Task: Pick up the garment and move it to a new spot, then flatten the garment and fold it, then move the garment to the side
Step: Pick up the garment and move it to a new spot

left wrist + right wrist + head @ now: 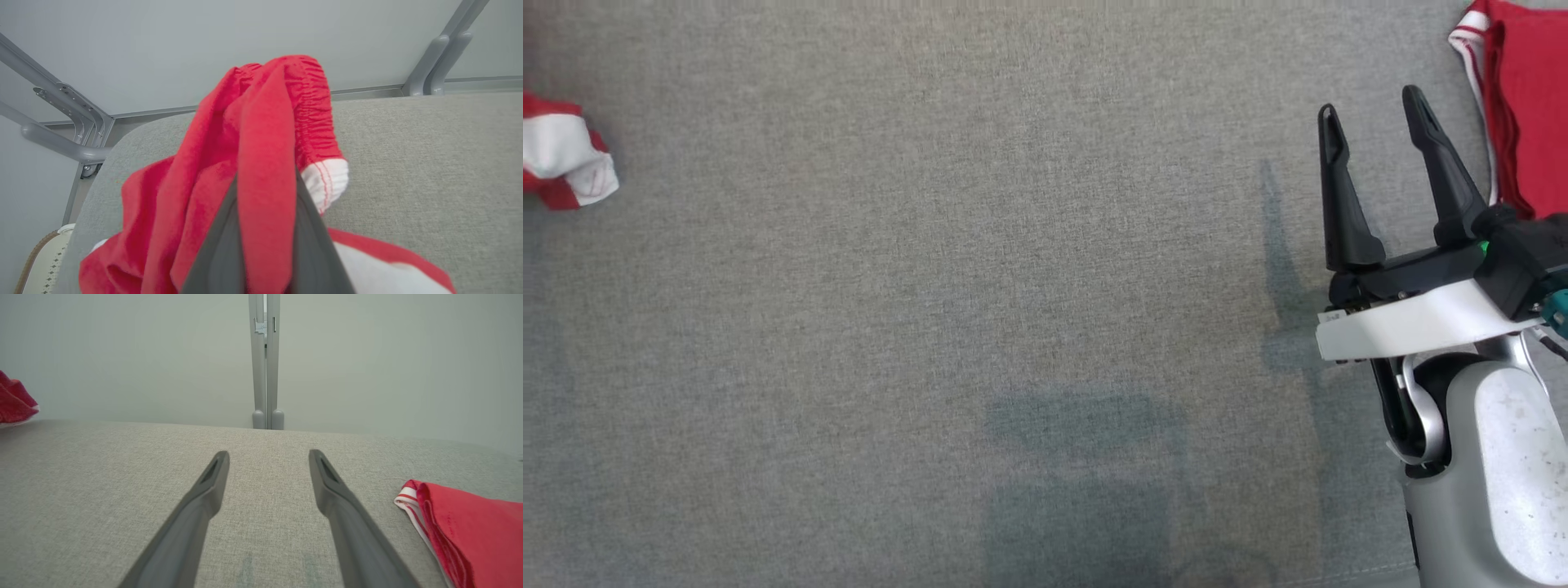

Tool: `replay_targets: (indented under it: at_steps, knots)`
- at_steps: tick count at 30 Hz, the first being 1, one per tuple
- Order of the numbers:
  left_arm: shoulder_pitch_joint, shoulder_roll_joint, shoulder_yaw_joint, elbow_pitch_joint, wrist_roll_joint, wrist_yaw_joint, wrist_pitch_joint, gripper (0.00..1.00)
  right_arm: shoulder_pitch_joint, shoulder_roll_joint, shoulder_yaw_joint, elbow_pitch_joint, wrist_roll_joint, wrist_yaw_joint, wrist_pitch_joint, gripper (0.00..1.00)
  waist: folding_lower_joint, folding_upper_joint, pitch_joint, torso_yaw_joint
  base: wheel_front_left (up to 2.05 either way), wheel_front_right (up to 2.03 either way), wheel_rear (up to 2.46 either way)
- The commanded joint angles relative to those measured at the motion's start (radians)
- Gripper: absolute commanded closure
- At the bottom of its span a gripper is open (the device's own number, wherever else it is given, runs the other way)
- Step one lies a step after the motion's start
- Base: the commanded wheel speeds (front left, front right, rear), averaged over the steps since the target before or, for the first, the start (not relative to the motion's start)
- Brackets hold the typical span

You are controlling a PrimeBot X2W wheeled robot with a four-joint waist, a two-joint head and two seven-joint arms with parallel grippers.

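Note:
The garment (196, 192) is red with white trim and an elastic waistband, and lies crumpled near the corner of the grey padded table (429, 163). My left gripper (266, 175) is shut on a raised fold of it, one dark finger on each side of the cloth. A bunched red-and-white piece of the garment (564, 159) also shows at the far left edge of the head view, and at the left edge of the right wrist view (12, 402). My right gripper (1370, 102) stands open over bare table at the right, nothing between its fingers (268, 453).
A second red piece with white striped edging (1527, 106) lies folded flat at the table's far right, just right of my right gripper (470, 526). Grey metal frame posts (265, 375) and a pale wall stand behind the table. The table's rounded corner (122, 143) is near the garment.

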Motion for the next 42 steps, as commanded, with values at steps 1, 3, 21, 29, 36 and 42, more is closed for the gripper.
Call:
replay_targets:
  at_steps: [1,3,21,29,36,42]
  knots:
    - [-0.005,-0.002,-0.009,-0.012,-0.010,-0.007,-0.006,1.00,0.013,-0.002,-0.001,0.009,0.012,0.000,-0.006,0.00,-0.0001,0.0102,-0.074,0.004,0.00,0.00,0.00]
    - [-0.007,-0.006,-0.029,-0.035,-0.021,-0.014,-0.007,1.00,0.021,-0.002,0.000,0.020,0.016,0.000,-0.009,0.00,-0.0001,0.0102,-0.109,0.005,0.00,0.00,0.00]
    - [0.076,-0.062,-0.411,-0.422,-0.222,-0.023,-0.017,1.00,0.141,-0.002,-0.027,0.070,0.070,0.000,-0.022,0.00,-0.0001,0.0102,-0.345,-0.009,0.00,0.00,0.00]
    - [0.118,-0.122,-0.645,-0.471,-0.243,-0.023,-0.081,1.00,0.174,-0.002,-0.018,0.070,0.092,0.000,-0.027,0.00,-0.0001,0.0102,-0.352,-0.035,0.00,0.00,0.00]
    - [0.133,-0.224,-0.792,-0.326,-0.241,-0.023,-0.204,1.00,0.173,-0.002,-0.009,0.080,0.108,0.000,-0.034,0.00,-0.0001,0.0102,-0.337,-0.051,0.00,0.00,0.00]
    - [0.157,-0.324,-0.838,-0.110,-0.252,-0.023,-0.337,1.00,0.164,-0.002,0.004,0.095,0.116,0.000,-0.038,0.00,-0.0001,0.0102,-0.332,-0.059,0.00,0.00,0.00]
